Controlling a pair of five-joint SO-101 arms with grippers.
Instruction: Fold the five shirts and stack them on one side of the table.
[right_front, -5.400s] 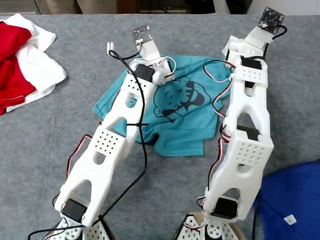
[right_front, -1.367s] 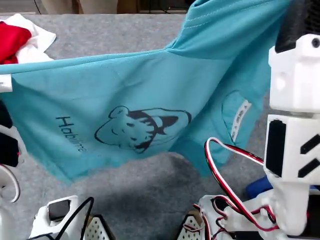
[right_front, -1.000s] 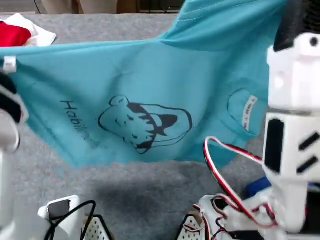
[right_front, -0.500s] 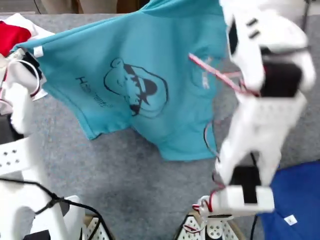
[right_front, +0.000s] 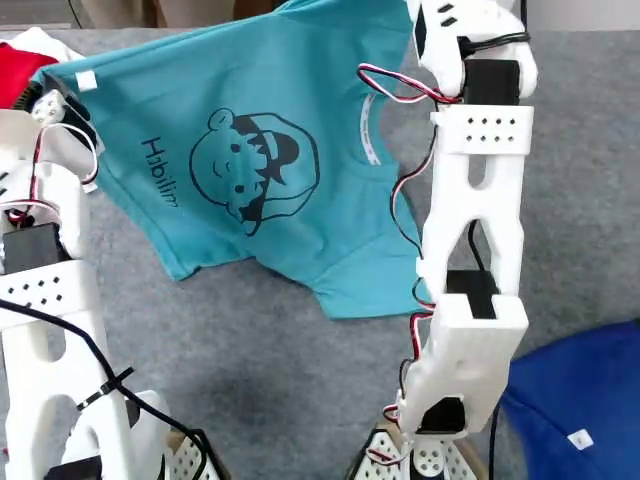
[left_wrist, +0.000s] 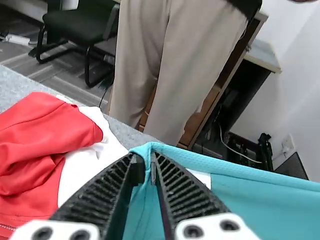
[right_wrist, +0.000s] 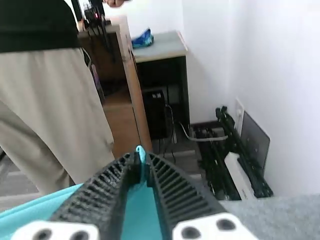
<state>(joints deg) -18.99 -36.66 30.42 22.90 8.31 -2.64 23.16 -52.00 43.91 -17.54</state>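
Since half a second ago your right arm has straightened and the teal shirt has swung round, its print still sideways. It hangs over the tabletop, stretched side to side, neckline toward the right arm. The left gripper and right gripper each have their jaws clenched on its top edge.

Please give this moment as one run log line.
teal shirt: stretched between both arms | left gripper: shut on shirt | right gripper: shut on shirt | on table: red shirt, white shirt, blue shirt
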